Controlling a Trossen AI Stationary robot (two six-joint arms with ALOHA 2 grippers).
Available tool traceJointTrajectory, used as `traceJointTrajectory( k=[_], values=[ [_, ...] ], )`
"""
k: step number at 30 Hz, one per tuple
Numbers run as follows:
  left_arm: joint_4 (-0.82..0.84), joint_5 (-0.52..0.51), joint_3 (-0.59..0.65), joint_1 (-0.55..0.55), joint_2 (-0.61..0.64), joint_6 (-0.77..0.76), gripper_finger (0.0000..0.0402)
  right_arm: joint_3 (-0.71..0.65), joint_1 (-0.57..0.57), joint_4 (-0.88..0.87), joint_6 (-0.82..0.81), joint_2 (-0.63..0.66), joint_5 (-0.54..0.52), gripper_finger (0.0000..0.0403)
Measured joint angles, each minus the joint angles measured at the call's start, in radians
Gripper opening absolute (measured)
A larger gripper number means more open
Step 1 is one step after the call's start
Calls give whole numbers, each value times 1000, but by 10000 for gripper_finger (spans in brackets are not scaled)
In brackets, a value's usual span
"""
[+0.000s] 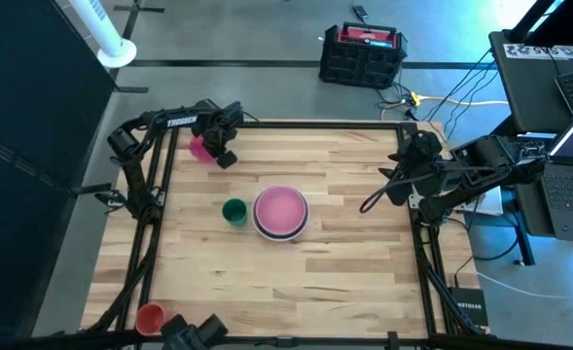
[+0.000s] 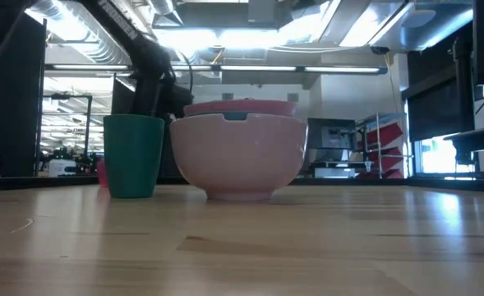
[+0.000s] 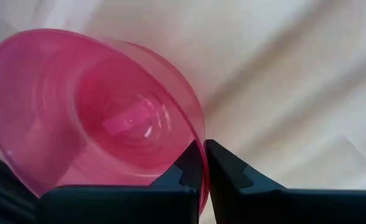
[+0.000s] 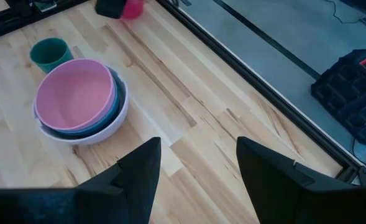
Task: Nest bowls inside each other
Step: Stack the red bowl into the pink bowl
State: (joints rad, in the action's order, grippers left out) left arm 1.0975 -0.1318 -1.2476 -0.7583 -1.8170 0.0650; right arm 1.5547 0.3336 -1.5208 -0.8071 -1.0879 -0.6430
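Note:
A pale pink bowl (image 4: 77, 96) sits inside blue bowls, and these sit in a white bowl (image 4: 111, 121). The stack (image 1: 281, 212) stands mid-table. A smaller magenta bowl (image 1: 199, 148) is at the table's far left corner, with my left gripper (image 1: 220, 154) shut on its rim. My right gripper (image 4: 198, 146) hangs open above the table's right edge, away from the bowls and with nothing between its fingers. My left gripper pinches the magenta bowl's rim (image 3: 194, 127) between its two fingers, one finger inside the wall and one outside. The fingers come from above, pointing down. I cannot tell whether the bowl stands on the table or is lifted.
A green cup (image 1: 233, 211) stands upright just left of the stack. A red cup (image 1: 150, 316) stands at the near left corner. A black frame rail (image 1: 305, 124) runs around the table's edge. Bare wood lies to the right of the stack and on its near side.

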Motion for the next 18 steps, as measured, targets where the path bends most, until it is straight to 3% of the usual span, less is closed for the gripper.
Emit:
traceJointTrajectory(
  k=[4,18],
  values=[
    [78,0,-29,88,86,22,0,-1,0,0,0,-1,-1,200],
    [343,0,-501,536,144,-11,0,-45,0,-1,-56,-14,3,200]
  ],
)
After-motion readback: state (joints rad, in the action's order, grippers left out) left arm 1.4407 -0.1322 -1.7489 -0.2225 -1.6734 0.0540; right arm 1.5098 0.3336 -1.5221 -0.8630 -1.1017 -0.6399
